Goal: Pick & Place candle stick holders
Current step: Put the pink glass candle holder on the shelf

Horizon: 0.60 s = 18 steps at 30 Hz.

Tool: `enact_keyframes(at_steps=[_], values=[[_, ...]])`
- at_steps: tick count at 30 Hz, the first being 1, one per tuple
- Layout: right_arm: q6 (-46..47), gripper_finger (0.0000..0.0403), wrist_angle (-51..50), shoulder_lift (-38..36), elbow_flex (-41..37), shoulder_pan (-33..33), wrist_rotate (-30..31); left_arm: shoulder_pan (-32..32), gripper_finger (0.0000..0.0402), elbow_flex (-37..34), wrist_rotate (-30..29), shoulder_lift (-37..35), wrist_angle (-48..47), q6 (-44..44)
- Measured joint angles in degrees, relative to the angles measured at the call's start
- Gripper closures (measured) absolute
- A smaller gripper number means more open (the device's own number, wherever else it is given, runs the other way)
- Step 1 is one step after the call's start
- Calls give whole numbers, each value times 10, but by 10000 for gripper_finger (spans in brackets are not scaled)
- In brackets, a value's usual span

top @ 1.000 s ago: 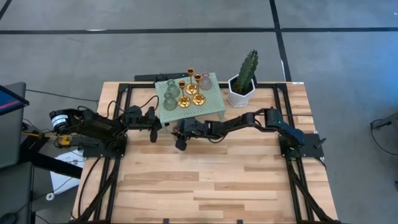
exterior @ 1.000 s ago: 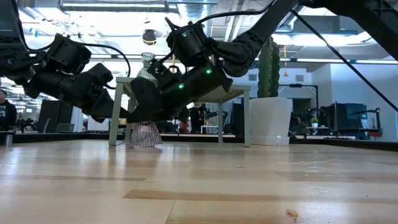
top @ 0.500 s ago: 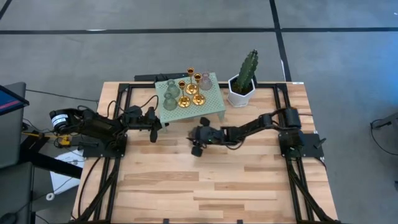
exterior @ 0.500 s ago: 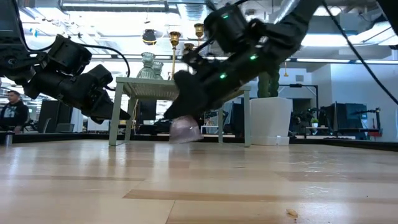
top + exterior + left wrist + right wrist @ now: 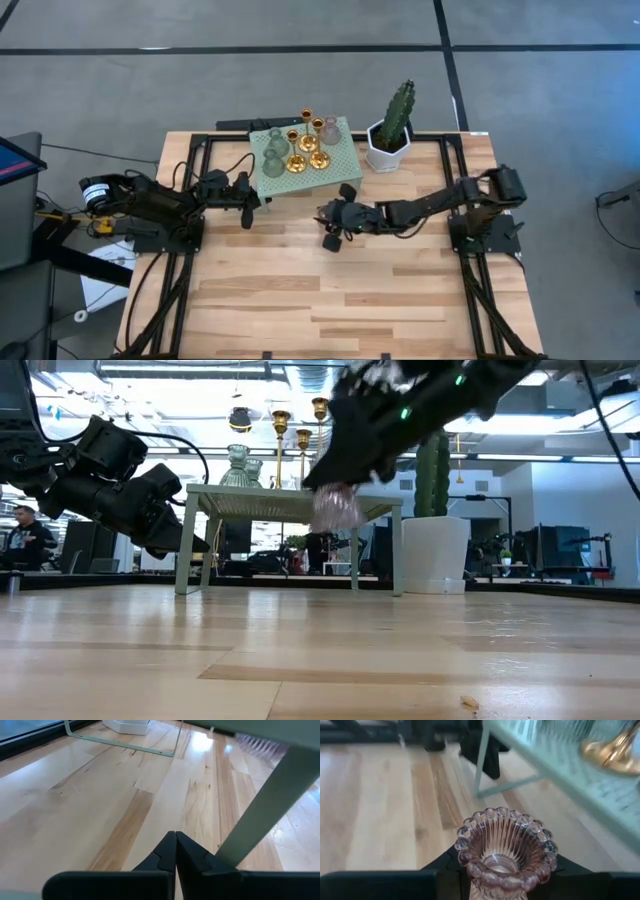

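The right claw [image 5: 333, 222] hangs above the wooden surface [image 5: 330, 300], just in front of the small pale-green stand [image 5: 345, 165], and is closed on a translucent pink candle stick holder [image 5: 504, 851]. In the right wrist view the holder's ribbed, beaded top opening faces the camera, with the dark fingers [image 5: 445, 862] pressed against the narrow neck below it. In the low view the pink holder [image 5: 337, 508] is clear of the surface, about level with the stand's top, base pointing downward and tilted.

On the stand sit 6 more holders: 3 shiny gold ones [image 5: 307, 145], 2 grey-green ones [image 5: 274, 158] at its left side, and 1 pink one [image 5: 331, 131] near the far right corner. A white hexagonal pot with a cactus [image 5: 390, 138] stands on the surface just right of the stand.

The left claw [image 5: 246, 196] waits low beside the stand's left legs, its fingers [image 5: 172, 851] pressed together and empty, one stand leg [image 5: 260, 807] just beside them.
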Motion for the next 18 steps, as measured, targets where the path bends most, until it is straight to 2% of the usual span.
enact_keyframes(at_steps=[5, 11, 13, 18], values=[[5, 288, -32, -63, 0, 12, 16, 0, 397, 0, 0, 0, 0, 1], [-28, 288, -92, -129, 0, 4, 114, 0, 396, 0, 0, 0, 0, 2], [-46, 288, -80, -139, 1, -15, 109, 0, 396, 0, 0, 0, 0, 2], [-52, 288, -62, -134, 1, -88, 45, 0, 396, 0, 0, 0, 2, 2]])
